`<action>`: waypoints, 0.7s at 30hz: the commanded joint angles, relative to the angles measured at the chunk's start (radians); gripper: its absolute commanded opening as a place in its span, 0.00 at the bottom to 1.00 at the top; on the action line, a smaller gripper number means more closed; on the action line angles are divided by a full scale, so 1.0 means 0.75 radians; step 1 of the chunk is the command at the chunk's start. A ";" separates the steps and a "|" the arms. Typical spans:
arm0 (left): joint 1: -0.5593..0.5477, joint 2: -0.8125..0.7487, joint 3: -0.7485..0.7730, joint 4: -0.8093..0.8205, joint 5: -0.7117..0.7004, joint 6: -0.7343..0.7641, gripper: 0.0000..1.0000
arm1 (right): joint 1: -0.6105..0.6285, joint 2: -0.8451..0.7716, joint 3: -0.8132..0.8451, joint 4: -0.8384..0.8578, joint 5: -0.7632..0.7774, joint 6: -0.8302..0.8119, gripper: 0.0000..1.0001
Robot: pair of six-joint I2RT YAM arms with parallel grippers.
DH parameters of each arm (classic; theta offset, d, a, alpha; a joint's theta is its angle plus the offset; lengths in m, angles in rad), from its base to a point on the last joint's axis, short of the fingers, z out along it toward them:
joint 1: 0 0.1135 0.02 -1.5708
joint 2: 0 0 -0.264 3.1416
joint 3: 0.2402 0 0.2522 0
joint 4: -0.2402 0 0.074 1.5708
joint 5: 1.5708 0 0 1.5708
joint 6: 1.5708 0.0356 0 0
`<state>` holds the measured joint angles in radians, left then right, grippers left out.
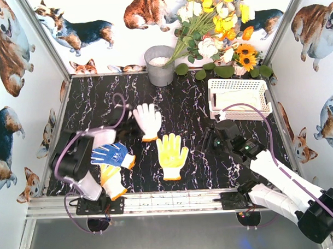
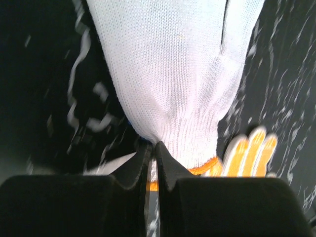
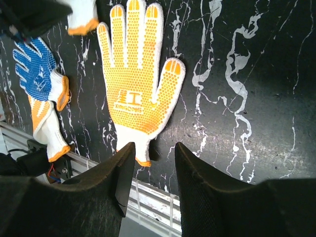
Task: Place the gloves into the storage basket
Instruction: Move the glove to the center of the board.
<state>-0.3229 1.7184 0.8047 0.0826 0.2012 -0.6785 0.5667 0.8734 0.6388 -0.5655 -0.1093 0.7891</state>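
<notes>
A white glove [image 1: 148,119] with an orange cuff lies mid-table. My left gripper [image 1: 130,129] is shut on its edge just above the cuff, and the left wrist view shows the knit [image 2: 173,74] pinched between the closed fingertips of that gripper [image 2: 154,144]. A yellow-palmed glove [image 1: 172,154] lies flat, palm up, near the front. My right gripper [image 3: 154,148] hovers open over the table beside that yellow glove's [image 3: 138,84] cuff, holding nothing. A blue-palmed glove [image 1: 112,155] rests on an orange-palmed one [image 1: 111,181] at front left. The white storage basket [image 1: 239,85] stands at back right.
A grey metal bucket [image 1: 160,64] stands at the back centre, with a bunch of flowers [image 1: 217,24] leaning beside it. The aluminium rail [image 1: 169,201] runs along the table's front edge. Patterned walls close in the left, right and back sides.
</notes>
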 commanded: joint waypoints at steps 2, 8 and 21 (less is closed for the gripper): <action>0.041 -0.217 -0.241 -0.167 0.067 0.125 0.00 | -0.003 0.020 0.014 0.115 -0.039 0.026 0.40; 0.043 -0.440 -0.407 -0.182 0.077 0.085 0.36 | 0.007 0.051 0.009 0.157 -0.072 0.049 0.40; 0.048 -0.383 -0.514 0.095 0.081 -0.032 0.33 | 0.146 0.213 0.073 0.228 -0.065 0.095 0.40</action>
<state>-0.2962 1.3750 0.4461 0.1402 0.2970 -0.6937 0.6403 1.0073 0.6395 -0.4606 -0.1574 0.8455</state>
